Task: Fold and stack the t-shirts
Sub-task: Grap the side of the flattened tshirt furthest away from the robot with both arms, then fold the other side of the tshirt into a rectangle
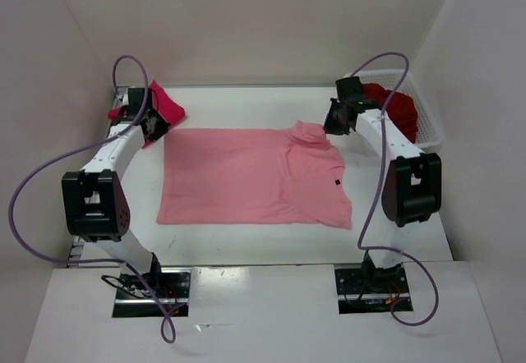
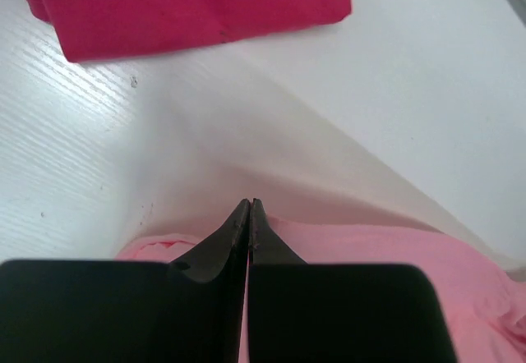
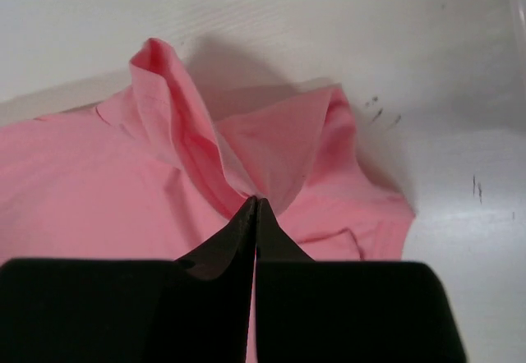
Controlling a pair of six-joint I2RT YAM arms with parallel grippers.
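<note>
The light salmon pink t-shirt [image 1: 246,178] lies spread flat in the middle of the table. My left gripper [image 1: 156,126] is shut on its far left corner; in the left wrist view the tips [image 2: 249,204] pinch the cloth edge [image 2: 370,244]. My right gripper [image 1: 333,125] is shut on the far right part of the shirt, which is pulled up in folds [image 3: 189,133]. The bright crimson-pink t-shirt [image 1: 167,104] lies folded at the far left, also in the left wrist view [image 2: 189,6]. The dark red t-shirt [image 1: 396,104] lies in the basket.
A white lattice plastic basket [image 1: 429,117] stands at the far right, close behind my right arm. White walls enclose the table on the left, right and back. The folded crimson shirt lies just beyond my left gripper.
</note>
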